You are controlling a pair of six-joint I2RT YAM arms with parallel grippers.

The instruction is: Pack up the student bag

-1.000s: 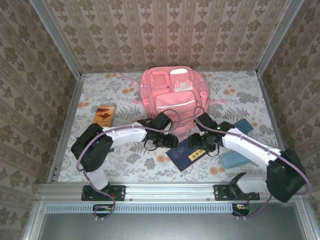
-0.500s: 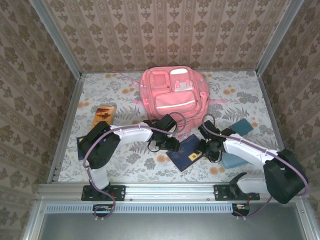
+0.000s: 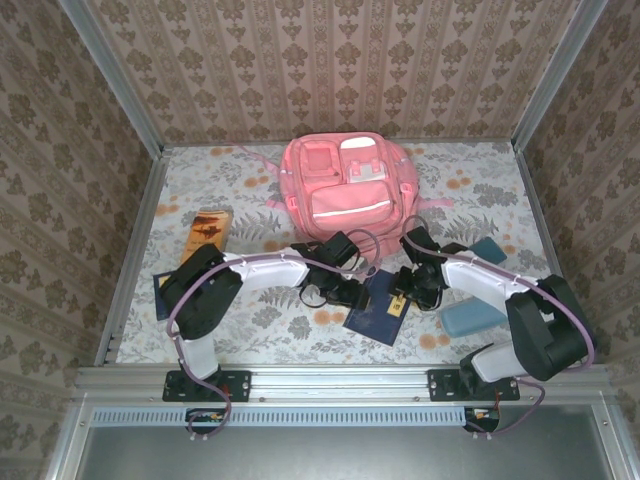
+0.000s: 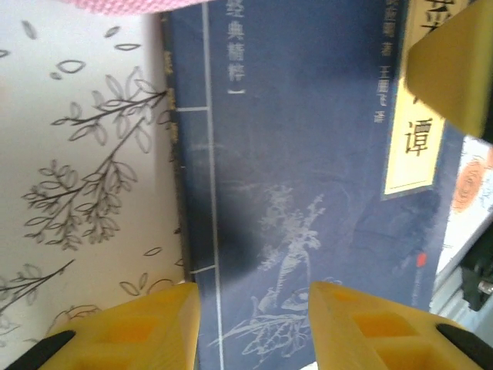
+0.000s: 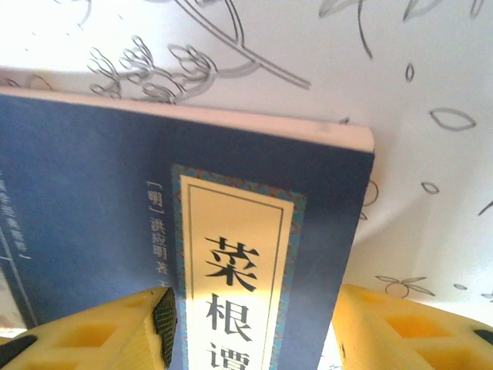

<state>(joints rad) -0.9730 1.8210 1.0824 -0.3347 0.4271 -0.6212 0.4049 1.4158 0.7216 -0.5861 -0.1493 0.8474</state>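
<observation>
The student bag [image 3: 345, 185], a big pink backpack, lies at the back middle of the table; its pink edge [image 4: 115, 4] shows in the left wrist view. In front of it a dark blue book [image 3: 380, 308] lies flat. My left gripper [image 3: 345, 291] is low over the book's left side, open, one finger by the spine and the other over the cover [image 4: 308, 154]. My right gripper [image 3: 411, 290] is low over the book's right end, open, its fingers astride the corner with the cream title label [image 5: 235, 270]. Neither gripper holds anything.
A teal pencil case [image 3: 470, 318] lies right of the book, with another teal item [image 3: 487, 250] behind it. An orange booklet [image 3: 208, 230] lies at the left, and a dark flat item [image 3: 160, 295] sits by the left arm. Patterned walls enclose the table.
The right gripper has come down onto the blue book, the left has moved level over it, and their jaws have narrowed. The book has turned a little and shifted slightly right.
</observation>
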